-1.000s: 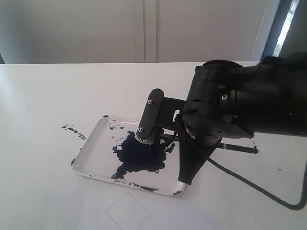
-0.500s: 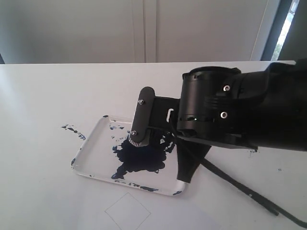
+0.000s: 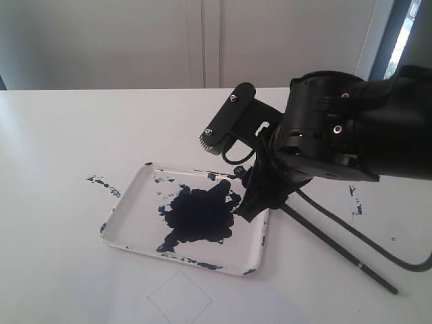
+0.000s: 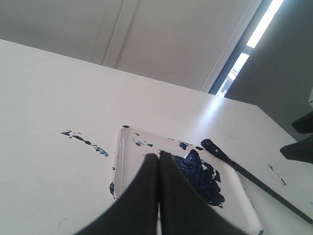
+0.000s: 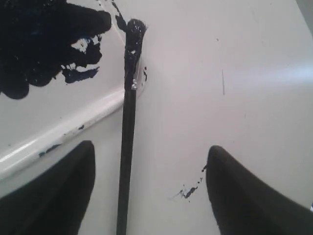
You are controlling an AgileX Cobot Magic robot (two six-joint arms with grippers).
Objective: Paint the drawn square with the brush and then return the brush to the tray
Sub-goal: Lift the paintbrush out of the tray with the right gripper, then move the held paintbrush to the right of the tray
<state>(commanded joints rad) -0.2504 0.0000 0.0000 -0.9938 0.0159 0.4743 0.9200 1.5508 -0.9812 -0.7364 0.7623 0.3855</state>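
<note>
The white tray (image 3: 135, 212) holds a big dark blue blotch. In front of it lies the drawn square (image 3: 180, 297), blank inside its thin line. The black brush (image 3: 337, 250) lies on the table to the tray's right, its blue tip (image 5: 134, 29) resting on the tray rim (image 5: 73, 128). My right gripper (image 3: 235, 167) hangs open above the tray's right end, and the brush handle (image 5: 126, 166) passes between its fingers untouched. My left gripper (image 4: 158, 164) is shut and empty, pointing at the tray (image 4: 119, 156) and the brush (image 4: 254, 178). It is out of the exterior view.
Dark blue paint specks (image 3: 102, 181) mark the table left of the tray, and more specks (image 3: 355, 202) lie to its right. A black cable (image 3: 378, 250) trails from the right arm across the table. A wall stands behind the table.
My right gripper has moved a little above the tray's right end. The brush handle has swung round toward the front of the table.
</note>
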